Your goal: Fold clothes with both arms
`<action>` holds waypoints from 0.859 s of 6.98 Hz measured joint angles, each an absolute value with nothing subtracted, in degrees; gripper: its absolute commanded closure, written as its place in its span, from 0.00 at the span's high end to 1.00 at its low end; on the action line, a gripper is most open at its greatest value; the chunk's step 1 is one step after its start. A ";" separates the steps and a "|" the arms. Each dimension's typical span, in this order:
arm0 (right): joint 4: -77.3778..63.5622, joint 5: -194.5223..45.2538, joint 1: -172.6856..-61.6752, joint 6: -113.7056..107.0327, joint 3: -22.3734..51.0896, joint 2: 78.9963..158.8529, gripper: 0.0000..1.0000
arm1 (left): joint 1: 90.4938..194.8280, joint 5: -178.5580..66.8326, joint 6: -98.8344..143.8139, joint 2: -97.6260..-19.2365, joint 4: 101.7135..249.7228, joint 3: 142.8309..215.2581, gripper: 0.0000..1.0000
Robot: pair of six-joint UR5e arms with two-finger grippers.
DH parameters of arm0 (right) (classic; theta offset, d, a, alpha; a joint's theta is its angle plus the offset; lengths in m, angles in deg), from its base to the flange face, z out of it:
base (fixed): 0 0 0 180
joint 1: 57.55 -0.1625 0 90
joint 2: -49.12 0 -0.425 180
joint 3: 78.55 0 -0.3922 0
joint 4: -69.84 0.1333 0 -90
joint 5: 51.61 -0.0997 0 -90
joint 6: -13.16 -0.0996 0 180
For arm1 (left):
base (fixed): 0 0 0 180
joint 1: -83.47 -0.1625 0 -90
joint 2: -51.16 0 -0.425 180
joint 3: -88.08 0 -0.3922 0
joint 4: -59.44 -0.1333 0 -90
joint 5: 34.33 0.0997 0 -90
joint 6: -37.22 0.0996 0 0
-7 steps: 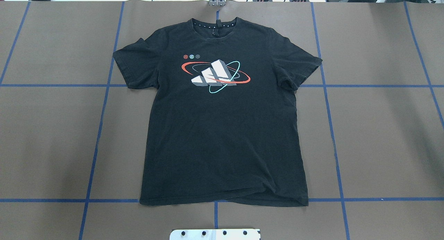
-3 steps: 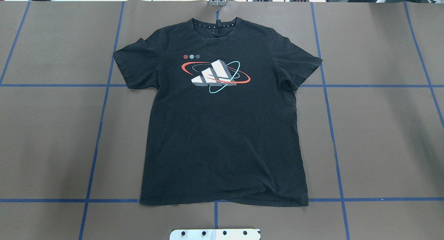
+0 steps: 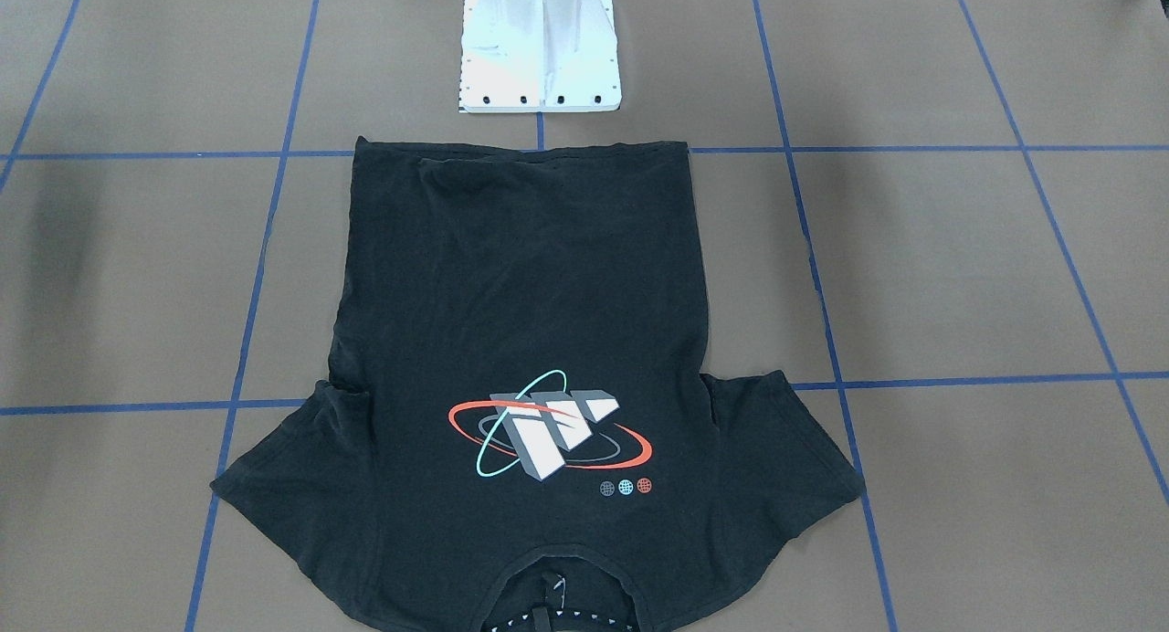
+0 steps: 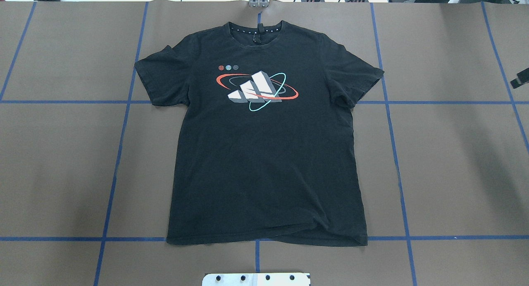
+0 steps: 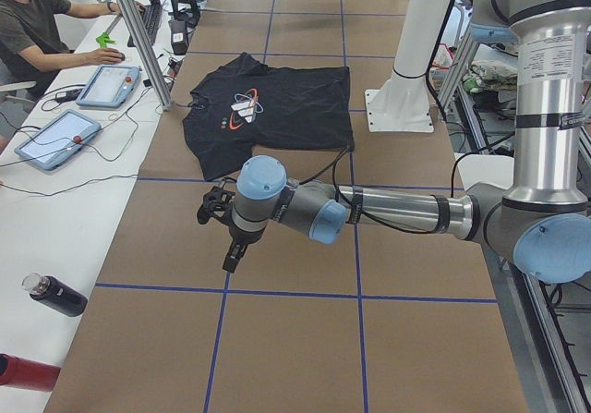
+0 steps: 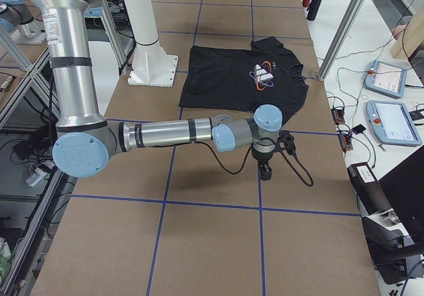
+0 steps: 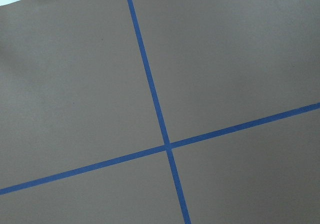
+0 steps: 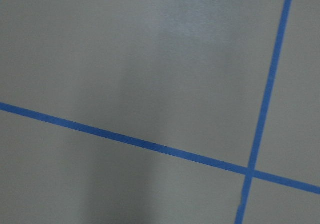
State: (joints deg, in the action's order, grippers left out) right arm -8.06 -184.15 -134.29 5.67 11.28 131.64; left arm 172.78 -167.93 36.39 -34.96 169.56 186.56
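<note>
The black T-shirt lies flat and face up in the middle of the brown table, collar at the far edge and logo print on the chest. It also shows in the front-facing view and in both side views. My left gripper hangs over bare table well clear of the shirt; I cannot tell if it is open or shut. My right gripper hovers over bare table on the other side. Only a black tip of it shows at the overhead view's right edge, and its state is unclear. Both wrist views show table and blue tape, the left one also a red object and a bit of white bench in the corner.
The white pedestal base stands just behind the shirt's hem. Blue tape lines grid the table. A person sits at a side bench with tablets. A dark bottle lies on that bench, and a metal post stands near the collar.
A black tip of the right gripper has come in at the overhead view's right edge. The T-shirt has not moved.
</note>
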 measured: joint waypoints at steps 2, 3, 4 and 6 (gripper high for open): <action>-5.35 -184.06 -127.29 -8.27 8.88 124.43 1.00 | 172.76 -168.33 36.22 -34.95 170.71 186.27 1.00; -4.95 -183.76 -124.57 -16.21 7.18 120.50 1.00 | 172.70 -168.35 36.20 -34.92 170.80 186.16 1.00; -4.27 -183.40 -122.80 -23.82 4.31 116.28 0.98 | 172.64 -168.36 36.23 -34.91 170.82 186.04 1.00; 6.81 -182.44 -120.60 -39.76 -4.39 110.98 0.96 | 172.60 -168.39 36.23 -34.91 170.87 185.97 1.00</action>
State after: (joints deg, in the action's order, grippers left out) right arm 6.81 -182.44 -120.60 -39.76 -4.39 110.98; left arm 172.60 -168.39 36.23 -34.91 170.87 185.97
